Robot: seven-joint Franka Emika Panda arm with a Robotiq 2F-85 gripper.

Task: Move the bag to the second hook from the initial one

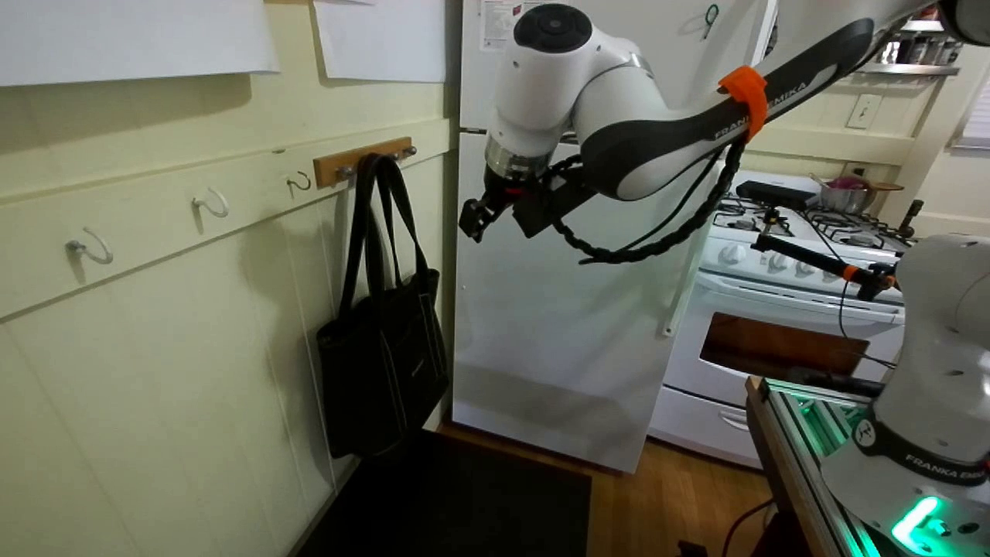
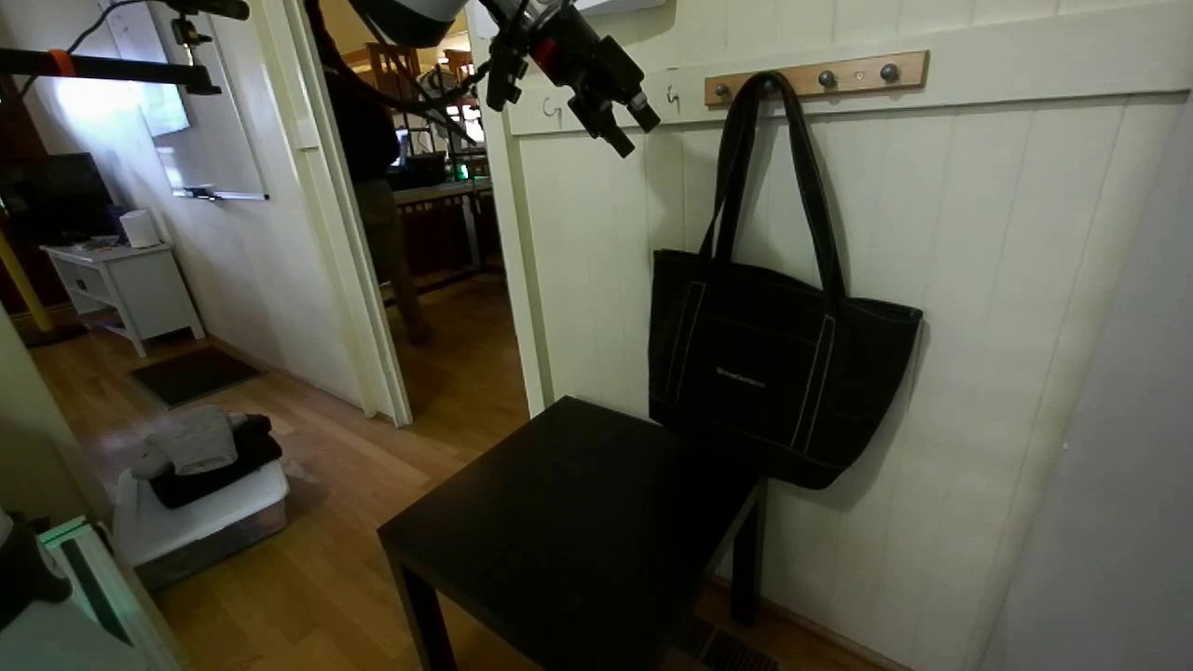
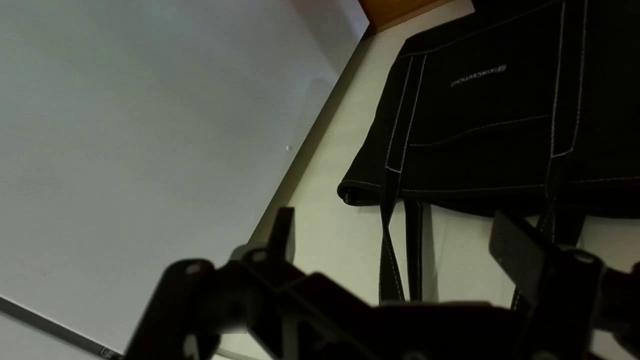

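Note:
The black tote bag (image 1: 384, 363) (image 2: 746, 363) hangs by its long handles from a knob on the wooden knob strip (image 1: 329, 171) (image 2: 862, 75). In an exterior view, the handles cover the strip's second knob from the left; bare knobs show on both sides. The bag also fills the upper right of the wrist view (image 3: 480, 110), with handles running down behind the jaws. My gripper (image 1: 474, 222) (image 2: 636, 135) (image 3: 392, 225) is open and empty. Its fingers stand wide apart, away from the wall and bag. The strip is out of the wrist view.
A dark hook (image 1: 299, 181) and white hooks (image 1: 211, 203) (image 1: 91, 247) are on the wall rail. A fridge (image 1: 557, 309) stands beside the bag. A low black table (image 2: 569, 531) stands under and in front of it. White sheets (image 1: 379, 39) hang above the rail.

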